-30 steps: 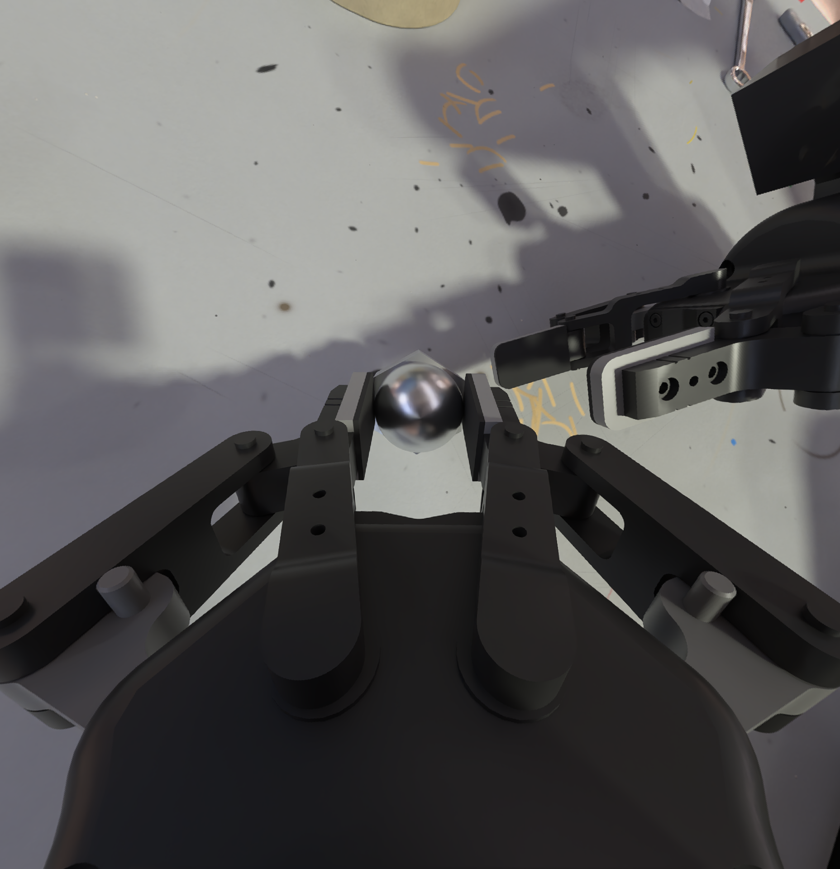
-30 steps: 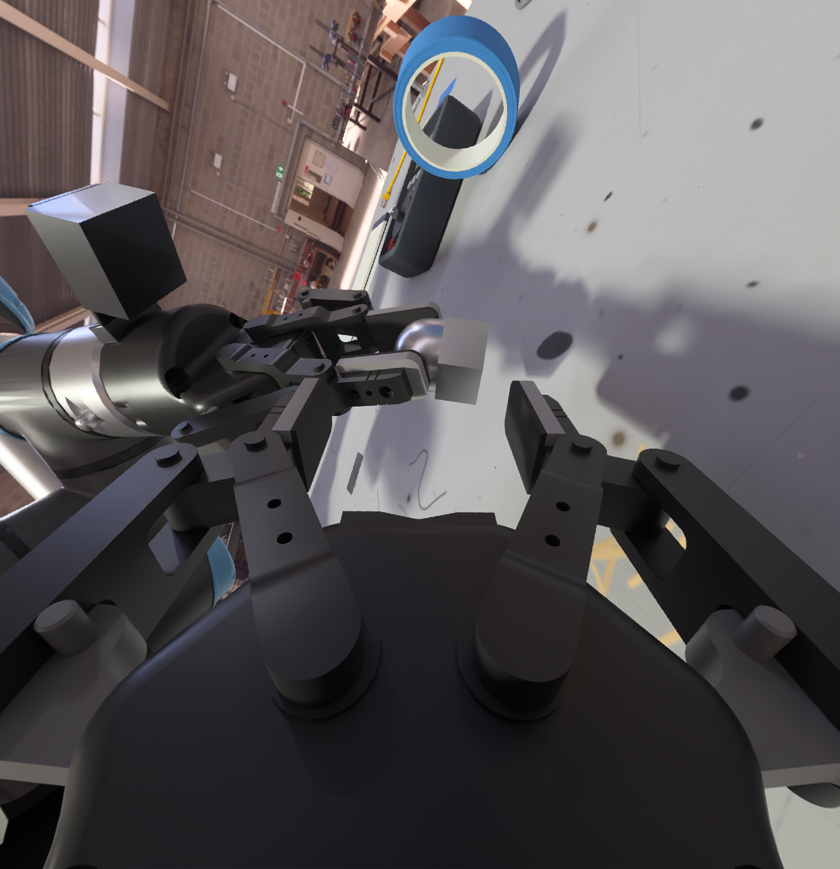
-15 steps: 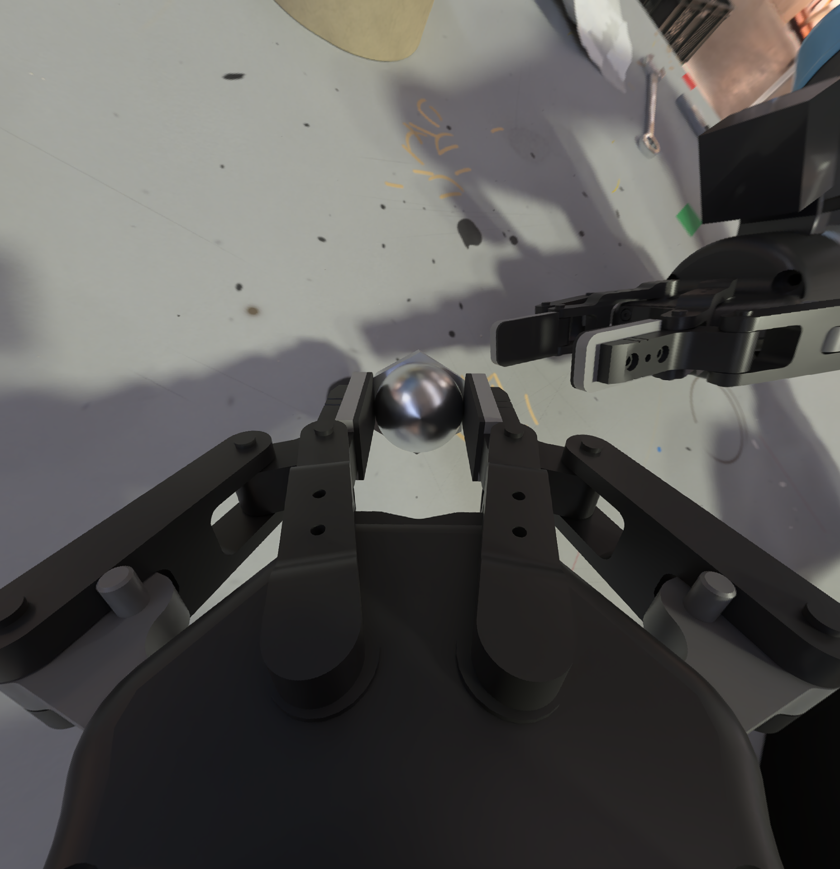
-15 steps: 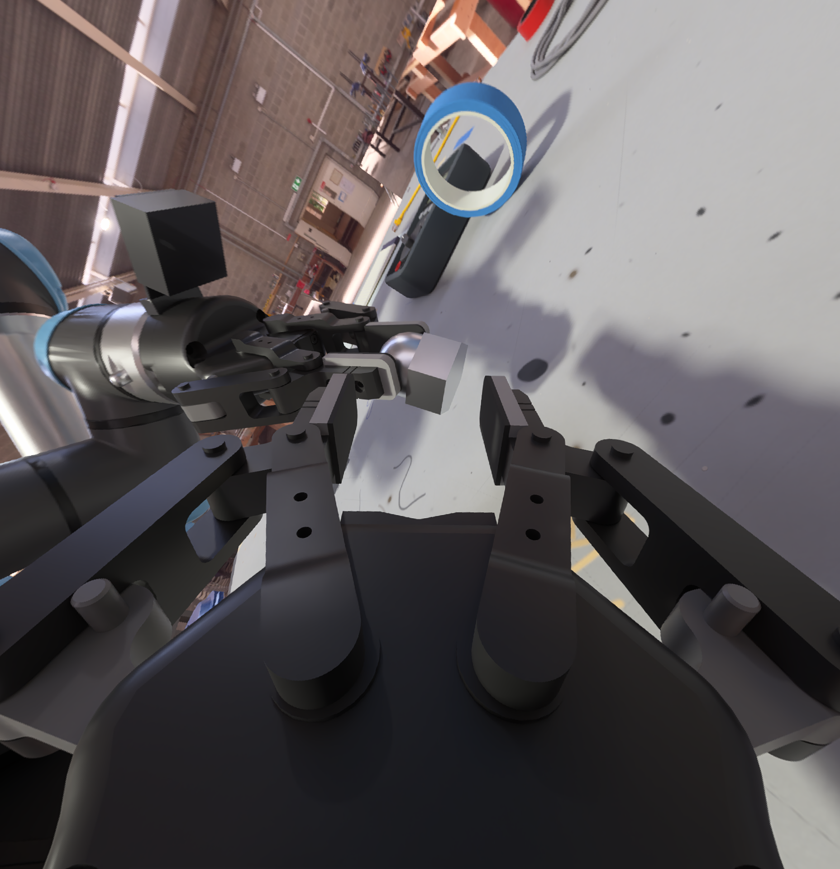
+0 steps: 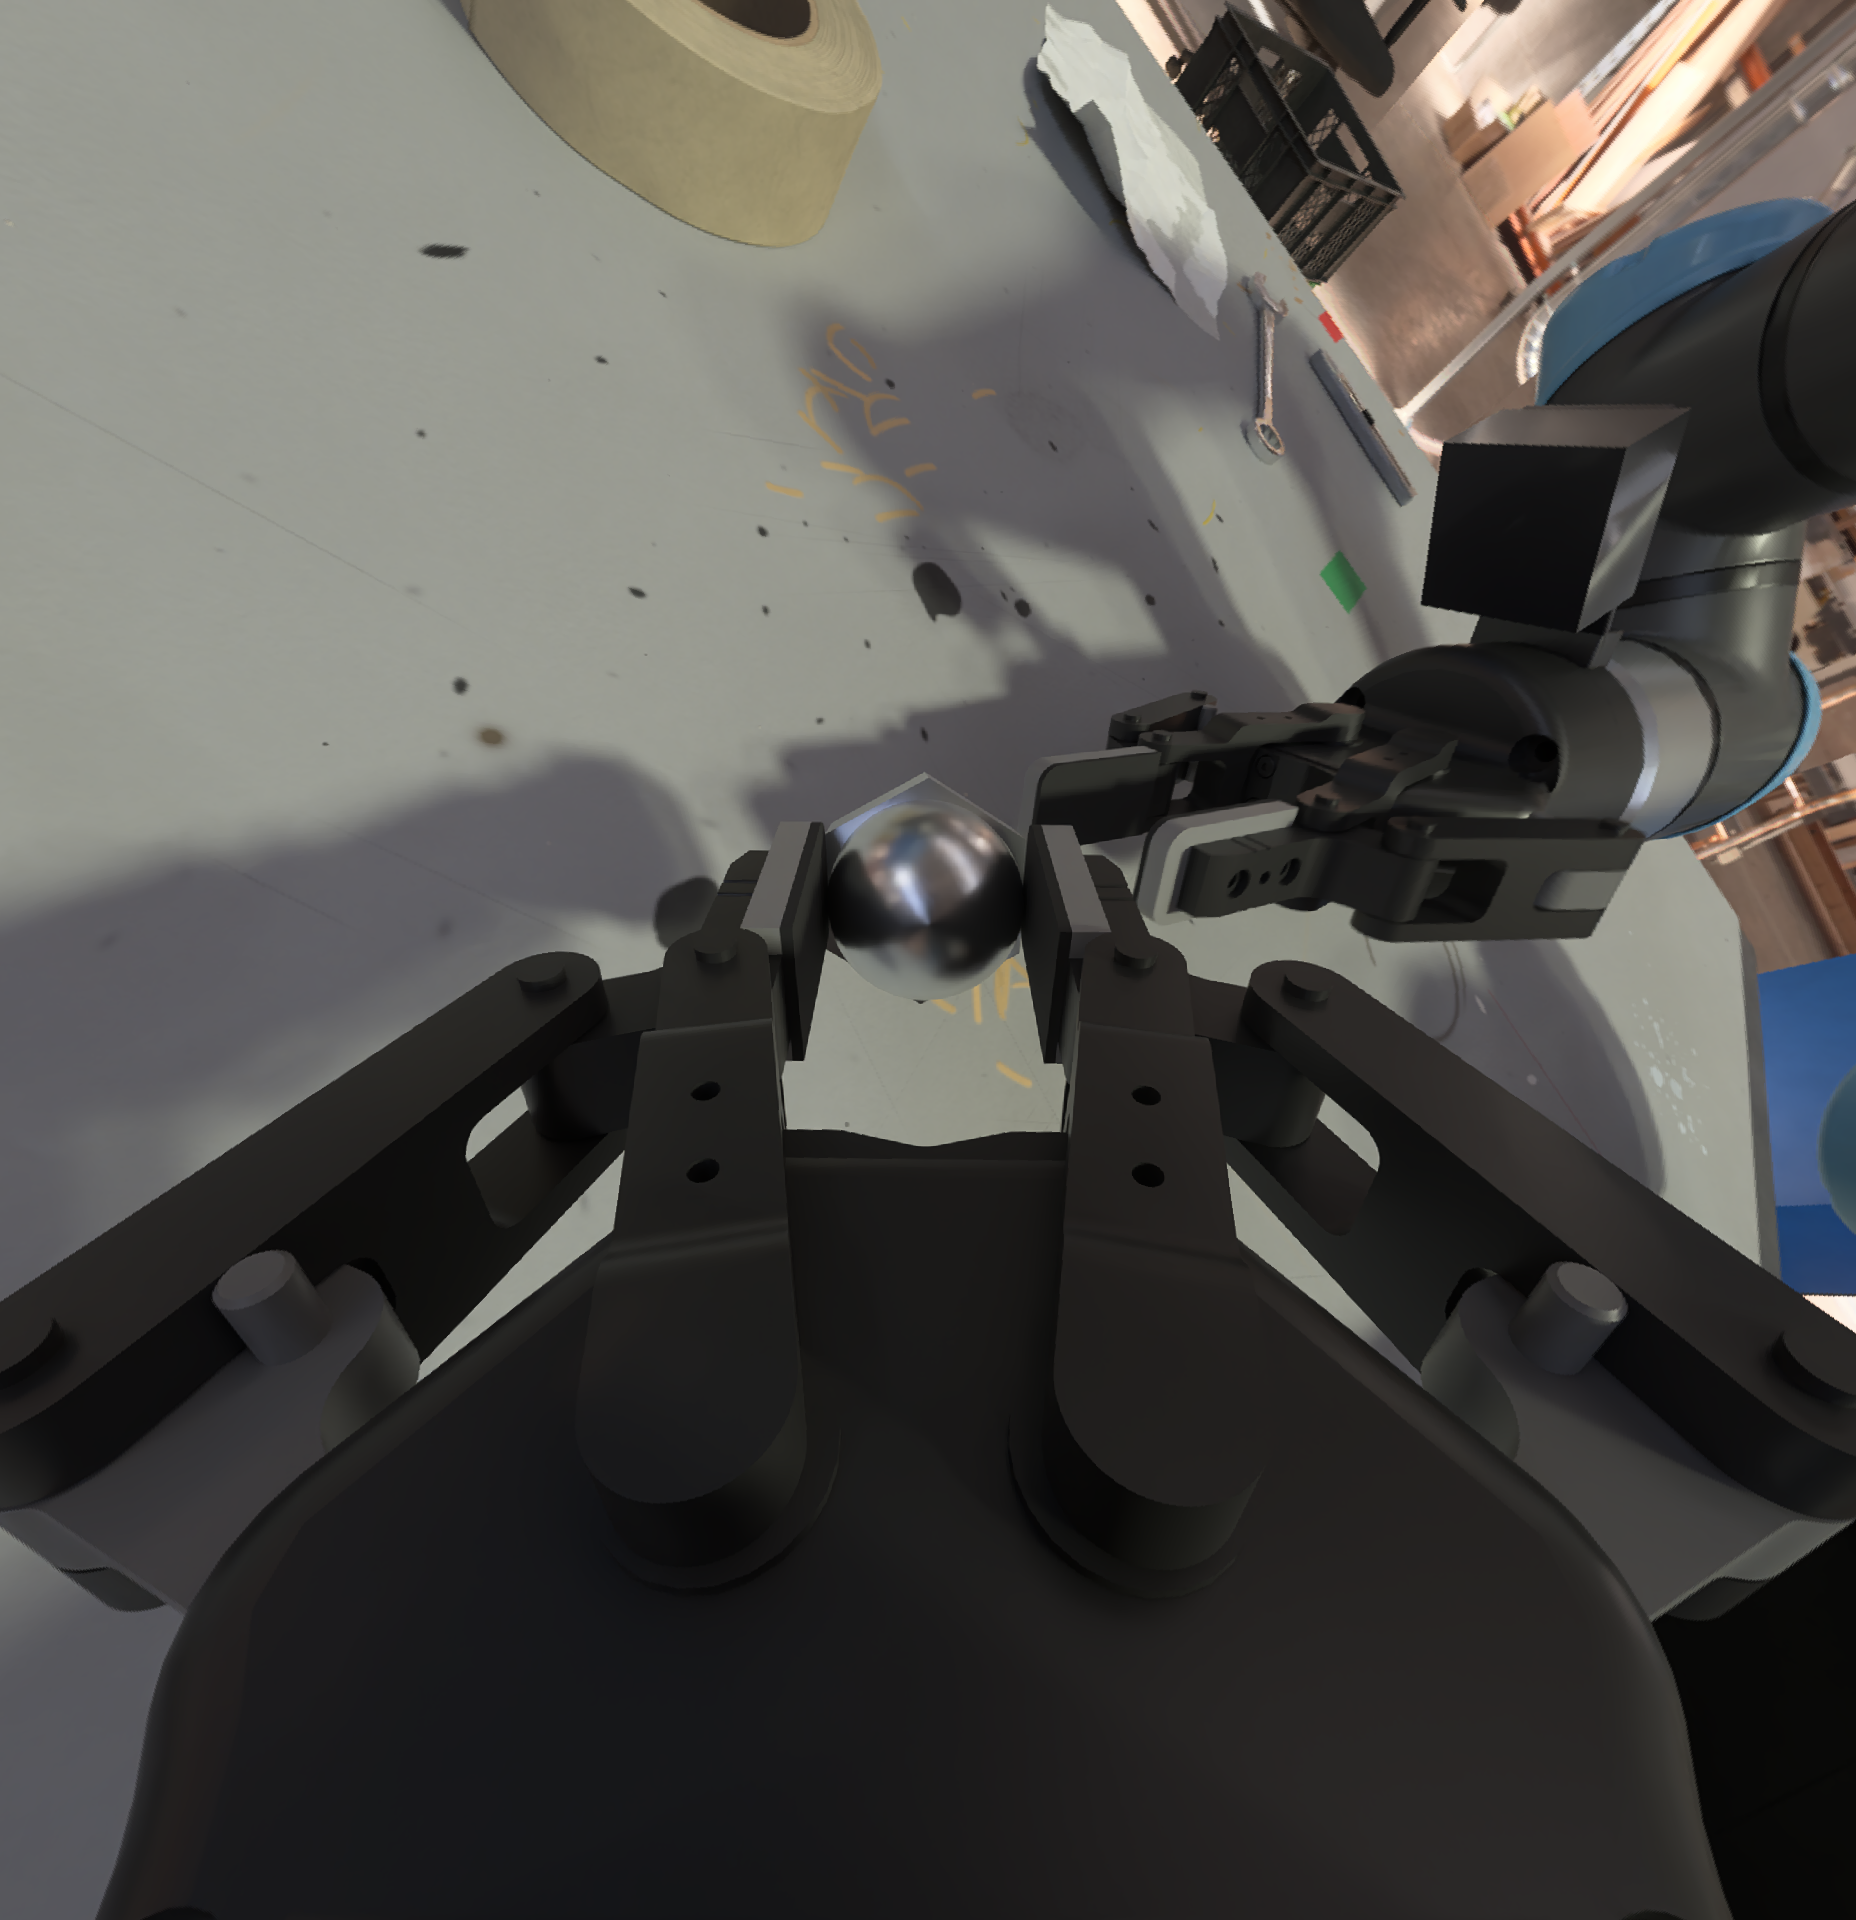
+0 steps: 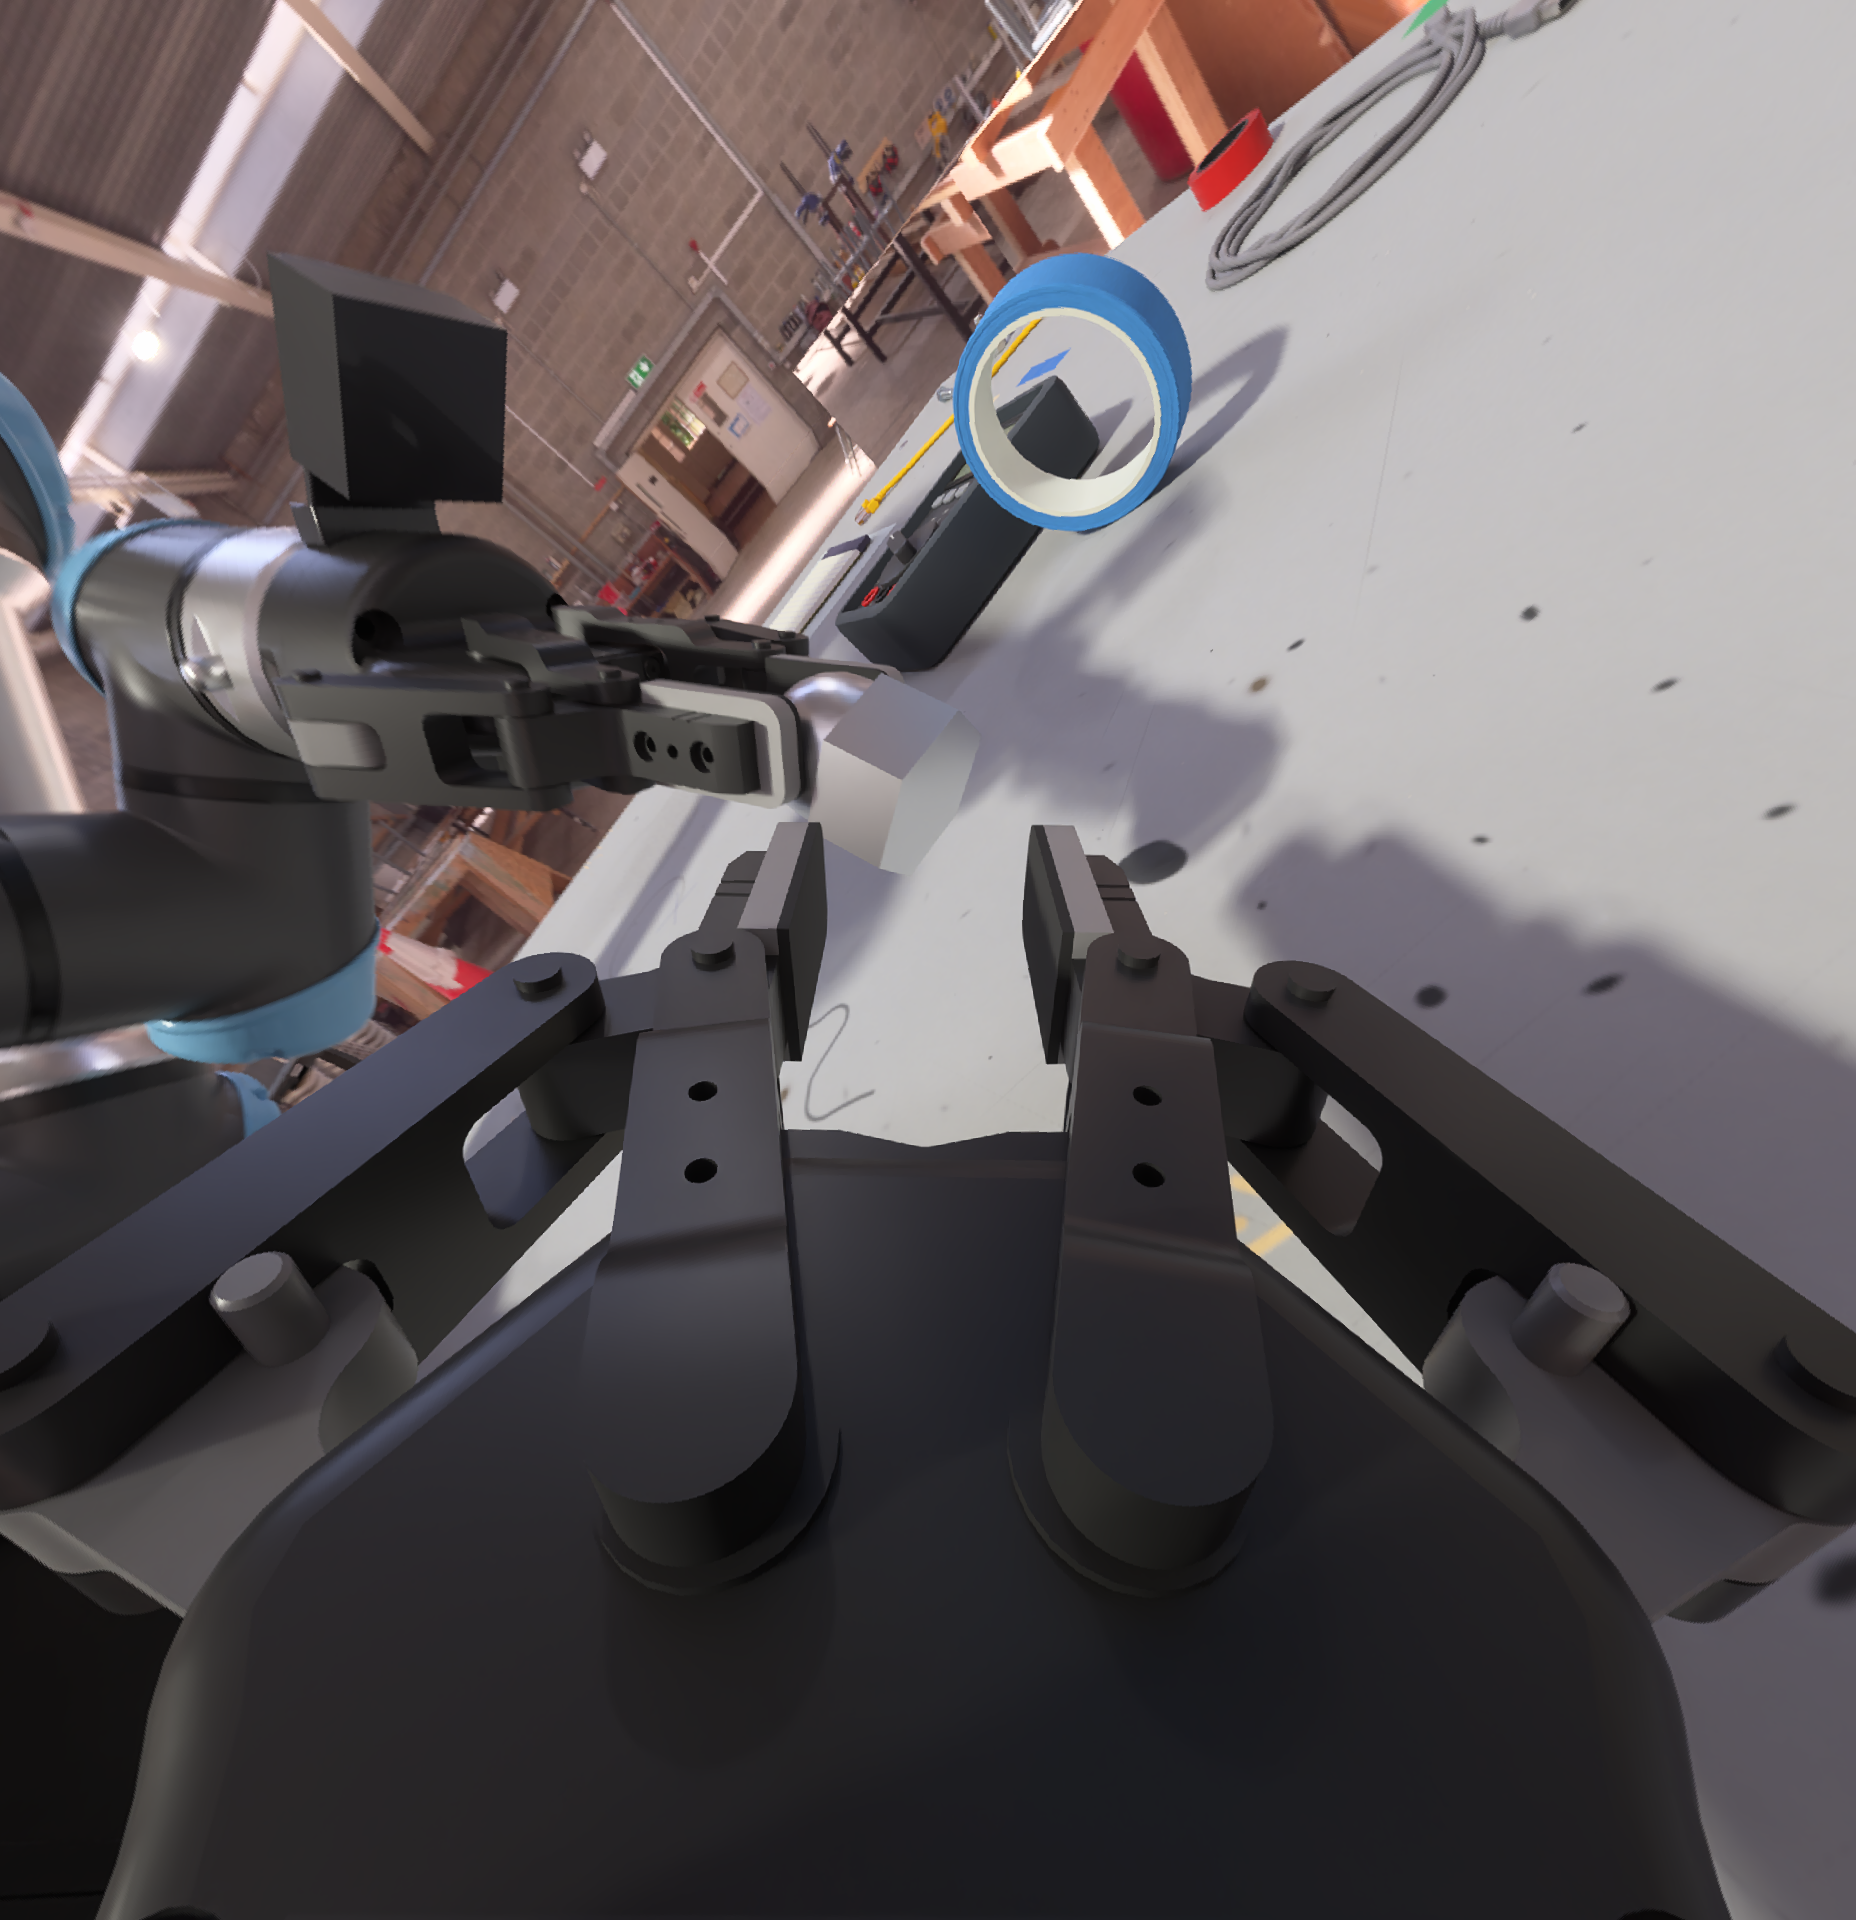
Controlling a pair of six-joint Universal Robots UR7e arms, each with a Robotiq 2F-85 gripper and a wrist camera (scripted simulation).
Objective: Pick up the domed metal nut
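Observation:
The domed metal nut (image 5: 924, 914) is shiny, with a round dome and a hexagonal base. My left gripper (image 5: 924, 894) is shut on it and holds it above the grey table (image 5: 384, 468). In the right wrist view the left gripper (image 6: 799, 748) reaches in from the left with the nut's hexagonal base (image 6: 893, 779) sticking out past its fingertips. My right gripper (image 6: 924, 894) is open and empty, just below and in front of the nut. In the left wrist view the right gripper (image 5: 1100, 831) sits close to the right of the nut.
A beige tape roll (image 5: 695, 104), crumpled paper (image 5: 1142, 156), a wrench (image 5: 1264, 374) and a black crate (image 5: 1277, 114) lie at the far side. A blue tape roll (image 6: 1069, 390), a dark device (image 6: 945, 582), a grey cable coil (image 6: 1339, 166) and red tape (image 6: 1230, 166) lie beyond the grippers.
My right gripper's fingers have narrowed their gap while staying empty. Both grippers have risen and tilted, with the nut still held in the left one.

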